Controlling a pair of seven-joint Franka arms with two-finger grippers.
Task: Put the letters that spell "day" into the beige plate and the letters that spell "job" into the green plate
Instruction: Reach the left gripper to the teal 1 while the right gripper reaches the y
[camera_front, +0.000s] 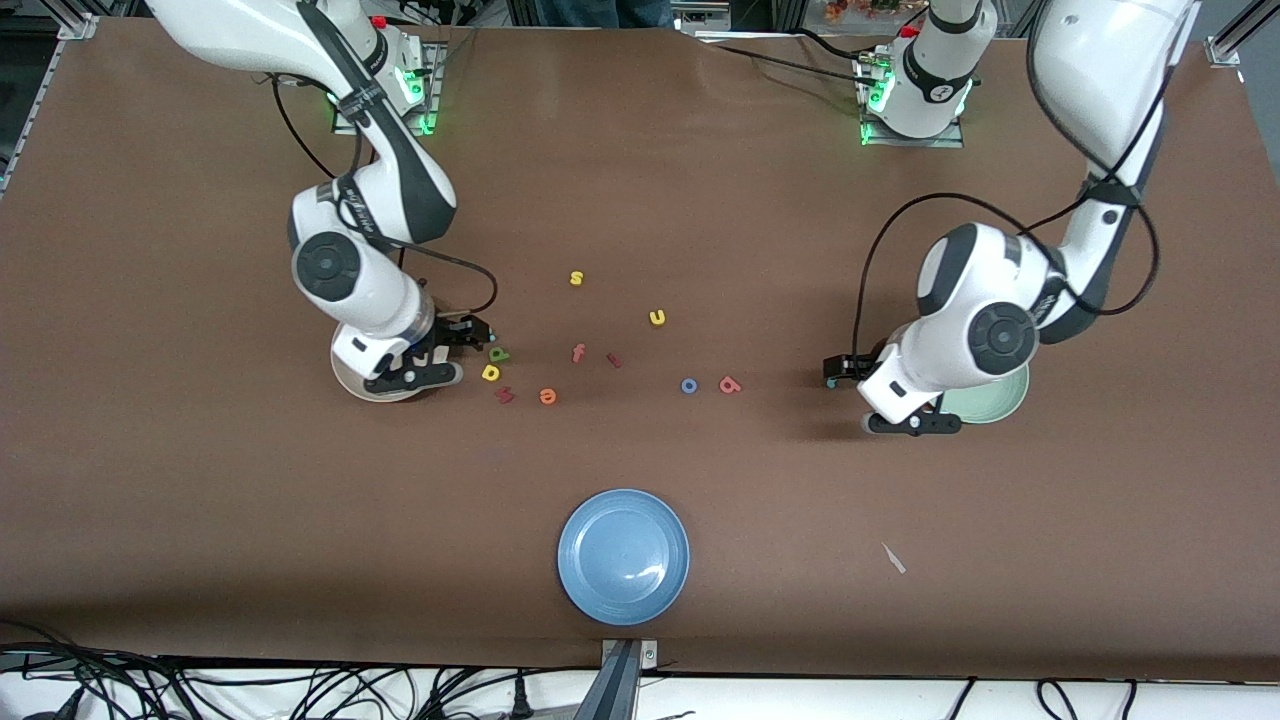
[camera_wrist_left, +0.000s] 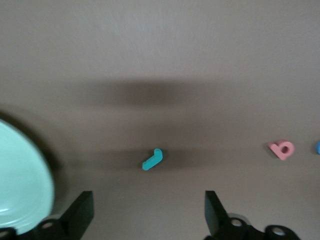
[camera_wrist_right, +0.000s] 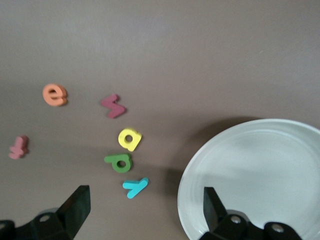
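Observation:
The teal "j" (camera_wrist_left: 152, 159) lies on the table just ahead of my left gripper (camera_wrist_left: 149, 212), which is open and holds nothing. It hovers high (camera_front: 848, 395) beside the green plate (camera_front: 1000, 400), whose rim (camera_wrist_left: 22, 180) shows in the left wrist view. The salmon "b" (camera_front: 730, 384) and blue "o" (camera_front: 689, 385) lie toward the table's middle. My right gripper (camera_wrist_right: 145, 212) is open over the edge of the beige plate (camera_wrist_right: 260, 170). The teal "y" (camera_wrist_right: 135, 187), green "d" (camera_wrist_right: 118, 162) and yellow "a" (camera_wrist_right: 129, 138) lie just off the plate, the "y" closest to the open jaws.
An orange "e" (camera_front: 547, 396), a pink "f" (camera_front: 578, 352), two dark red letters (camera_front: 505, 394), a yellow "s" (camera_front: 576, 278) and a yellow "u" (camera_front: 657, 317) are scattered mid-table. A blue plate (camera_front: 623, 556) sits near the front edge.

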